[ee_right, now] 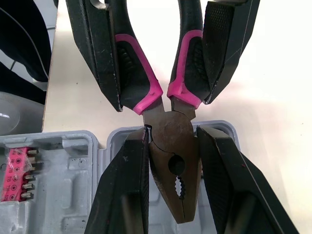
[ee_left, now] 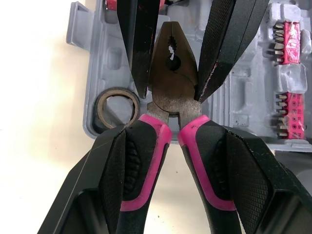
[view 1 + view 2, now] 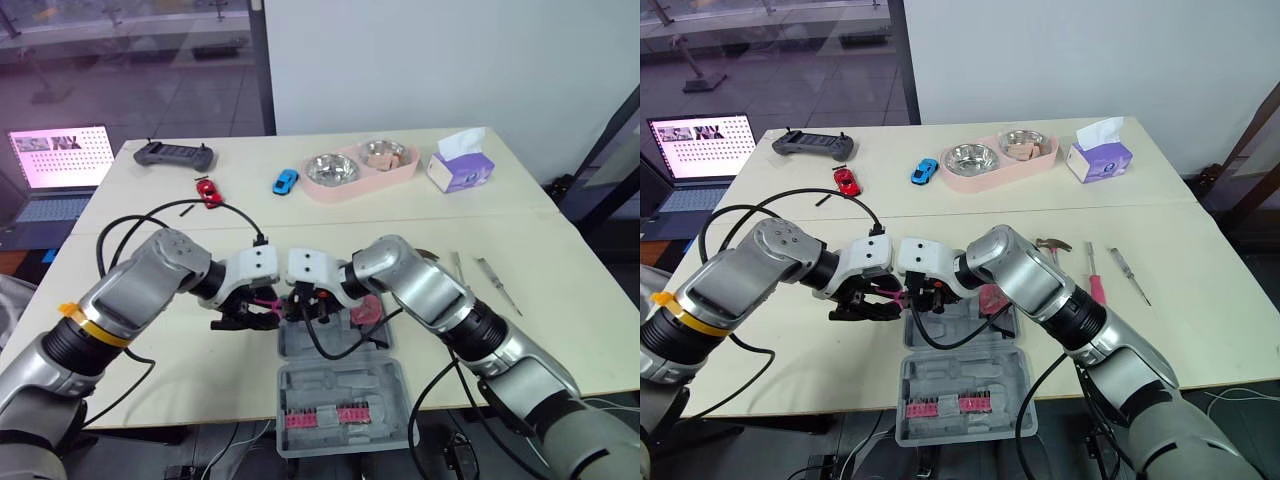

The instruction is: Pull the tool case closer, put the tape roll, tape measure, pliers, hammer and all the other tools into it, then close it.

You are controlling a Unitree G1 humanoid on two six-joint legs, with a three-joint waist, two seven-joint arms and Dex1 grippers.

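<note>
Both arms meet over the open tool case (image 3: 340, 382). It lies at lower centre, close to the near edge of the worktop (image 3: 530, 330), so the pull looks done. The left gripper (image 2: 170, 141) has its jaws pinching the pink-and-black handles of the pliers (image 2: 171, 73). The right gripper (image 1: 174, 134) has its jaws pinching the pliers' steel head, just above the case. The tape roll (image 2: 116, 105) sits in a corner pocket of the case.

Outside the case, at centre right, lie the hammer (image 3: 1050, 243), a pink-handled screwdriver (image 3: 1096, 285) and a thin grey tool (image 3: 1128, 275). Whether the tape measure is inside, I cannot tell. The lid is open.

The worktop is pale. Along its far side at the top are a game controller (image 3: 175, 153), a red toy car (image 3: 208, 190), a blue toy car (image 3: 286, 181), a pink tray (image 3: 345, 190) with steel bowls, and a tissue box (image 3: 460, 165). A laptop (image 3: 55, 165) glows at upper left, beside a glass wall.
</note>
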